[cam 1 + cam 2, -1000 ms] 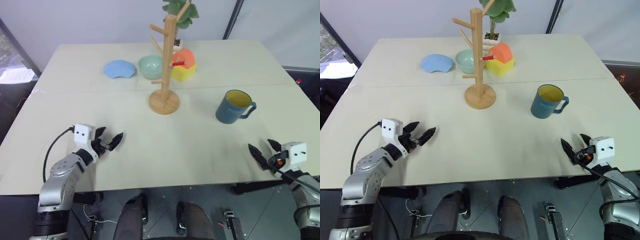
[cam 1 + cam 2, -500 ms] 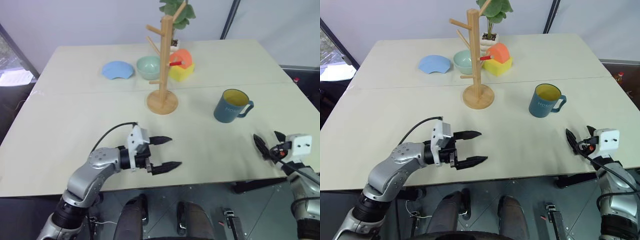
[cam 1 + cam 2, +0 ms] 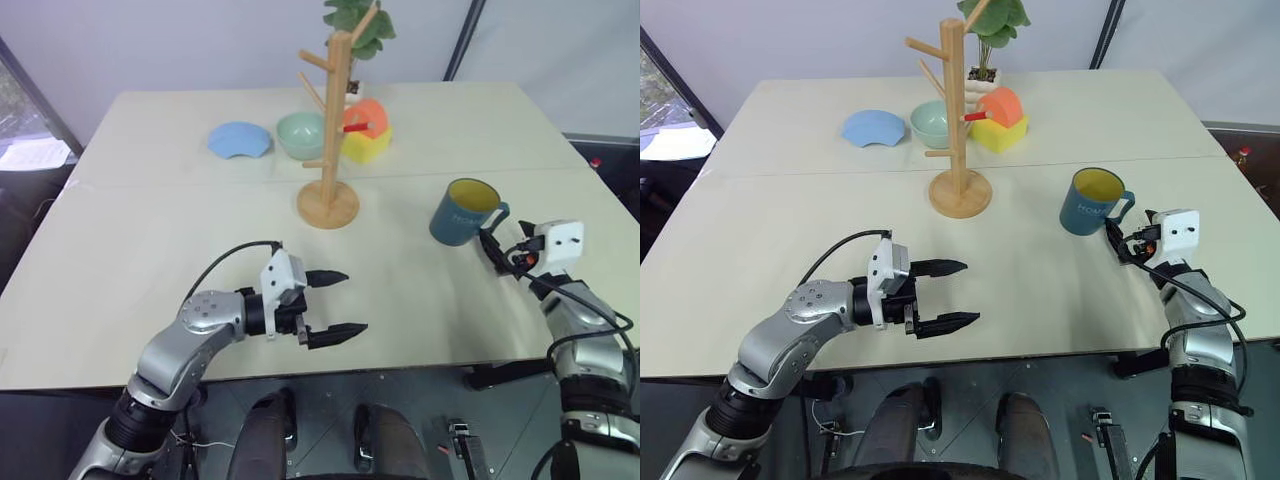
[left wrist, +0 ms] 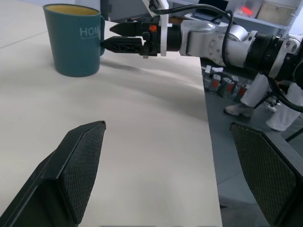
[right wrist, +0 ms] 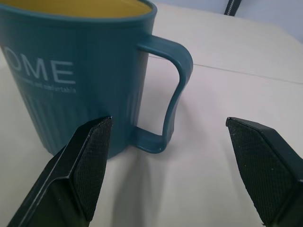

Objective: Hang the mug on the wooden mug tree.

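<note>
On the surface (image 3: 150,230) I count one mug (image 3: 462,212), one wooden mug tree (image 3: 333,130), one pale green bowl (image 3: 302,134), one blue plate (image 3: 240,139), one yellow and orange toy block (image 3: 365,132) and one potted plant (image 3: 360,25) behind the tree; I have two end effectors; the mug stands upright on my right side of the surface, yellow inside, its handle (image 5: 173,94) turned toward my right end effector (image 3: 497,251); that end effector points level at the mug with its fingers spread wide, holding nothing; in the right wrist view the handle sits between the two fingers (image 5: 90,161) and just ahead of their tips, with no contact that I can see; my left end effector (image 3: 337,303) hangs over the near middle of the surface, jaws wide and empty, pointing across toward the mug and well apart from it; the mug tree stands on its round base near the middle of the surface, left of the mug and farther back, with the bowl, plate and block behind it.
</note>
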`<action>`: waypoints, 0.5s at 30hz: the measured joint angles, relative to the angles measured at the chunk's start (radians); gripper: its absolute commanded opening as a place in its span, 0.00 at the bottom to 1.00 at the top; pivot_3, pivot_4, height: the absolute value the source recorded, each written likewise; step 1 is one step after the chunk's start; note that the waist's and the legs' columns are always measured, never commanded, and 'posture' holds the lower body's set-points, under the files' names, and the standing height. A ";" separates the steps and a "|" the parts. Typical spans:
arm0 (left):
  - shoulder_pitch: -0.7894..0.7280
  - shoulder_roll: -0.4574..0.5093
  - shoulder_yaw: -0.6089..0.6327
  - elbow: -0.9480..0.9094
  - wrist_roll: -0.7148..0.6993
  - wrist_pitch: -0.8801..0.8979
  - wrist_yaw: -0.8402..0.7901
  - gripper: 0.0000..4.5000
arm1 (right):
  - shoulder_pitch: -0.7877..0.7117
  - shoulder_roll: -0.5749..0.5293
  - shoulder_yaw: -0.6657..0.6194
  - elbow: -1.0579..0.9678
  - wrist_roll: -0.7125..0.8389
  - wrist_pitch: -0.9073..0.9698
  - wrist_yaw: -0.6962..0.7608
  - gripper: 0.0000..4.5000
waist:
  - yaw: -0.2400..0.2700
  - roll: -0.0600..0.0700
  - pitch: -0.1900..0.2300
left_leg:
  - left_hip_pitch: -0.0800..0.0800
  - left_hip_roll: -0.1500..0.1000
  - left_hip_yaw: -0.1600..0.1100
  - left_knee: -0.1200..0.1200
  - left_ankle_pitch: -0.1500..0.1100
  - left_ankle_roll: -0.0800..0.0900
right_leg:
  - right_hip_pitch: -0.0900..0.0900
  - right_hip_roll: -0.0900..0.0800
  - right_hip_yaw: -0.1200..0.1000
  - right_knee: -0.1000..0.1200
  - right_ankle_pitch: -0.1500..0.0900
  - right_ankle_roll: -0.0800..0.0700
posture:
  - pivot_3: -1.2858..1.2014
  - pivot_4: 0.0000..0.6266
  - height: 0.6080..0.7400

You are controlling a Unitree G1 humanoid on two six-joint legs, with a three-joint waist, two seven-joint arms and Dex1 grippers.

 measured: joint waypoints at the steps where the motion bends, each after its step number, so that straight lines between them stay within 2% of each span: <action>1: 0.004 0.000 0.000 -0.004 0.000 0.000 0.003 1.00 | -0.005 0.000 0.002 0.008 -0.001 -0.004 0.000 0.88 | 0.000 0.000 0.000 | 0.000 0.000 0.000 0.000 0.000 0.000 | 0.000 0.000 0.000 0.000 0.000 0.000 | 0.52 0.24 1.00; 15: 0.011 0.006 0.019 -0.009 0.000 -0.002 0.018 1.00 | -0.107 0.003 0.009 0.123 -0.029 -0.018 -0.020 0.88 | -0.004 0.000 0.000 | 0.000 0.000 0.000 0.001 0.000 0.000 | 0.000 0.000 0.000 0.001 0.002 0.000 | 0.52 0.24 1.00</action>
